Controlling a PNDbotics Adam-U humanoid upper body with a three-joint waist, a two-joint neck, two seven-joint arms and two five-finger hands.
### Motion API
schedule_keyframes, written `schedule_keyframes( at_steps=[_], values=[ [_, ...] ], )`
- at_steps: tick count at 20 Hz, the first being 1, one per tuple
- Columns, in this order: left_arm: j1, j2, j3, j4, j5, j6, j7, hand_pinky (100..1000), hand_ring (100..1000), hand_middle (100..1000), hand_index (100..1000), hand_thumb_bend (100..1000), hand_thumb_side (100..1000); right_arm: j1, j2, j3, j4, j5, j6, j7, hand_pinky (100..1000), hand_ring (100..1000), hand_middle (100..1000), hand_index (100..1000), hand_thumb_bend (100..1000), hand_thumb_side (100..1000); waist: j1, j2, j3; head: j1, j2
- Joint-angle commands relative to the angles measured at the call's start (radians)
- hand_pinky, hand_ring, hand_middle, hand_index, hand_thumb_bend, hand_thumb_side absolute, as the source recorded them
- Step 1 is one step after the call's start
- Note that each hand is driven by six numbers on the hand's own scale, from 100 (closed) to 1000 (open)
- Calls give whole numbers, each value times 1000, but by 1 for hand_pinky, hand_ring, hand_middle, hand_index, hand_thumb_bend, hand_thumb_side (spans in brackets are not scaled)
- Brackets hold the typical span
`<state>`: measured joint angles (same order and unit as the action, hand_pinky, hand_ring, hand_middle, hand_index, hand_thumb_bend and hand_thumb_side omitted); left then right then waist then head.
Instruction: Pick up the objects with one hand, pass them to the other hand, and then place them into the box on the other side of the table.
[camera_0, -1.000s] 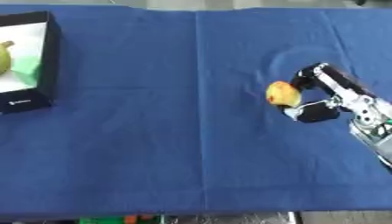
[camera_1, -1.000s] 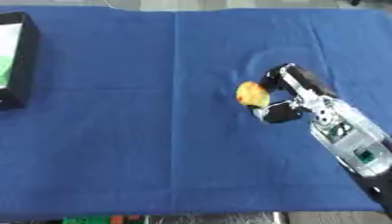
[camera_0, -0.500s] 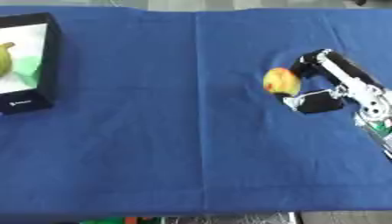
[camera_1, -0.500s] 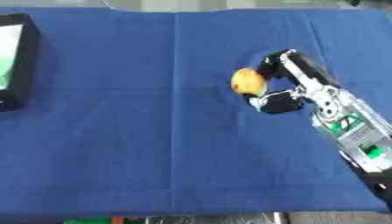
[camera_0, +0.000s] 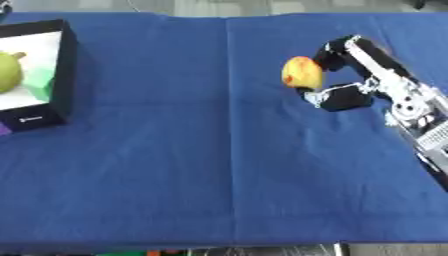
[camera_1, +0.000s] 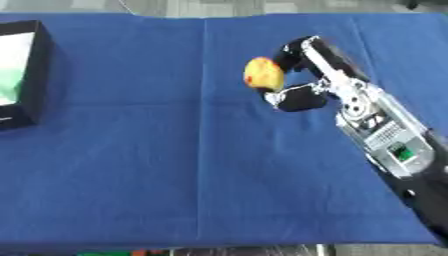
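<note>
A small yellow-orange fruit with a red spot (camera_0: 301, 72) is pinched between the fingers and thumb of my right hand (camera_0: 352, 75), which comes in from the right over the blue cloth. The fruit looks lifted off the cloth. A black box with a white inside (camera_0: 63, 75) stands at the far left, and a green pear-like fruit (camera_0: 7, 70) lies in it. A bit of my left hand shows at the top left corner of the left eye view.
The blue cloth (camera_0: 192, 165) covers the whole table. Its front edge runs along the bottom of the view. My right forearm (camera_1: 389, 145) with its silver and green parts stretches toward the lower right.
My right hand has carried the yellow fruit up and away from the cloth, toward the far side. The whole picture has also shifted a little.
</note>
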<state>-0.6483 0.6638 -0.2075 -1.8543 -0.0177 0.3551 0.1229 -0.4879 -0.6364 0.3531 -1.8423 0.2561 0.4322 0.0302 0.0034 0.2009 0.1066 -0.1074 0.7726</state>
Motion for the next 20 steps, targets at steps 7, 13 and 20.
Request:
schedule_keyframes(
  at_steps=[7, 13, 20],
  values=[
    [-158, 28, -105, -103, -20, 21, -162, 776, 763, 745, 716, 187, 577, -74, 52, 16, 88, -36, -76, -101, 701, 642, 460, 526, 380, 100, 11, -31, 13, -10, -3],
    [-240, -22, -168, -115, -66, 36, -261, 771, 762, 743, 721, 207, 575, -114, 92, 33, 152, -41, -127, -137, 700, 643, 460, 525, 378, 100, 17, -36, 22, -17, -3],
    [-313, -95, -233, -79, -143, 47, -369, 771, 764, 745, 726, 223, 598, -126, 126, 43, 184, -56, -155, -166, 694, 643, 460, 523, 379, 100, 19, -39, 26, -7, -3]
  ],
)
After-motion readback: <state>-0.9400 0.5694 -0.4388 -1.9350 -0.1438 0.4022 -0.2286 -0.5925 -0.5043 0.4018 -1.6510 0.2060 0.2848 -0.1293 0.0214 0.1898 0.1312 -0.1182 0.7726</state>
